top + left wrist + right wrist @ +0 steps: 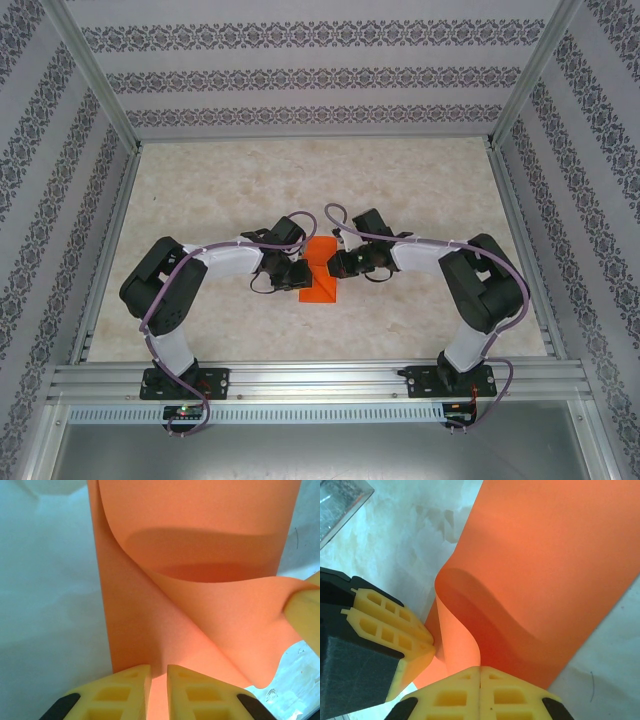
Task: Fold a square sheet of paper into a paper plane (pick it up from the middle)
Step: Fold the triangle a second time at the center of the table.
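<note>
**Position of the work.** The square sheet of paper (320, 287) lies at the centre of the bench (420, 200), directly between the two arms. Seen from overhead, its long axis appears to run from 12 o'clock to 6 o'clock. It is not flat: part of it curls up off the bench in a smooth bend, with no sharp crease visible along that bend.

**Left claw.** The left claw (158, 676) meets the sheet from 9 o'clock. Its fingers are drawn nearly together, with only a narrow slot between them. Orange paper fills that slot, but the claw is not clamped on the sheet's edge.

**Right claw.** The right claw (480, 672) meets the sheet from 3 o'clock. Its fingers are pressed fully together, and the curled part of the sheet runs down into their seam. It reads as clamped on that raised part.

**Governing relation.** Both claws touch the sheet, so neither is nearer than the other. The deciding factor is likely that the raised part sits on the 3 o'clock side, while the 9 o'clock edge lies flat. Judging from this, the right arm must carry the bend across toward 9 o'clock and down, square to the 12-to-6 axis. The left claw should act as the anchor. A skewed pull would probably set the crease off-line.
</note>
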